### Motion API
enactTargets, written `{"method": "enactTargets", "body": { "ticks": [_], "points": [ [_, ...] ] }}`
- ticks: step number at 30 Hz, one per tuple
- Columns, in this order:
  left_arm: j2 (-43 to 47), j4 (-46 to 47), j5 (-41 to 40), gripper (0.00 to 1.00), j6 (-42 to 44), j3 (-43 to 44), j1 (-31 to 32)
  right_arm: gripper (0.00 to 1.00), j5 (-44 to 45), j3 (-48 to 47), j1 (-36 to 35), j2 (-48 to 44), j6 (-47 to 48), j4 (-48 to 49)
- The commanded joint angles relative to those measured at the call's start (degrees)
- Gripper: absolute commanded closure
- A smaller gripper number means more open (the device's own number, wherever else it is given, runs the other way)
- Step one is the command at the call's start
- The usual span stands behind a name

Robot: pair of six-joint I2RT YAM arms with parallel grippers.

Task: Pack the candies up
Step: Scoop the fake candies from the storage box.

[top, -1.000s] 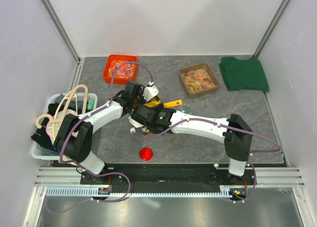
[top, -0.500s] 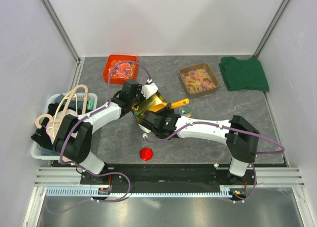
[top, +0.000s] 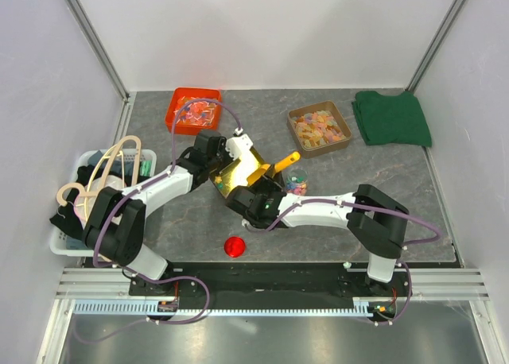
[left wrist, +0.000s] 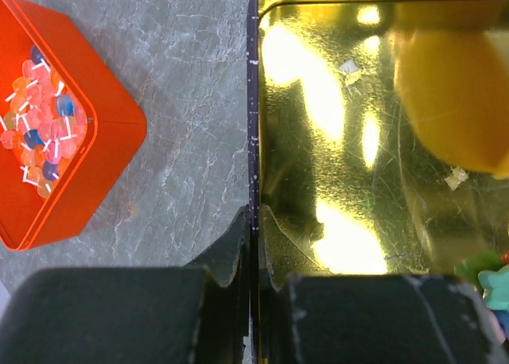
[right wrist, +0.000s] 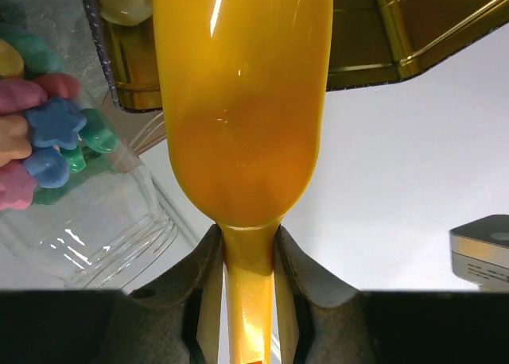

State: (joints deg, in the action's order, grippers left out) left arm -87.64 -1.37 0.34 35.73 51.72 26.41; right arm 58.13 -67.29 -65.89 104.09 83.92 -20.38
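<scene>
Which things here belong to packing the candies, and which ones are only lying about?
Job: candies; clear jar; yellow scoop in the right end effector; gold container in the left end effector.
Lying about: orange-red tray of wrapped sweets; brown tray of gummies; green cloth; white basket with hangers; red disc.
</scene>
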Motion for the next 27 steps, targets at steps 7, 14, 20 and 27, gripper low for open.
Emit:
{"method": "enactTargets", "body": {
  "ticks": [7,14,20,27],
  "points": [
    [2.8,2.5,2.0,0.98,-1.4,-0.1,-0.3,1.0,0.5,-1.1,-5.3,1.9,2.0,-2.4],
    [2.8,1.7,0.5,0.98,-2.9,0.9,-0.4,1.0,-3.7,-8.3,-7.4,6.0,-8.9,-11.9],
    [2.9,-1.6,-2.7,0.98,-5.0,2.2,-0.4,1.0,-13.5,-18.1,-7.5,11.4,-25.3,-24.4],
    [4.4,-3.1,-3.9,0.98,-5.6,1.7,-0.4,1.0,-20.1,-22.1,-7.5,13.6,-33.8,-27.5]
  ]
}}
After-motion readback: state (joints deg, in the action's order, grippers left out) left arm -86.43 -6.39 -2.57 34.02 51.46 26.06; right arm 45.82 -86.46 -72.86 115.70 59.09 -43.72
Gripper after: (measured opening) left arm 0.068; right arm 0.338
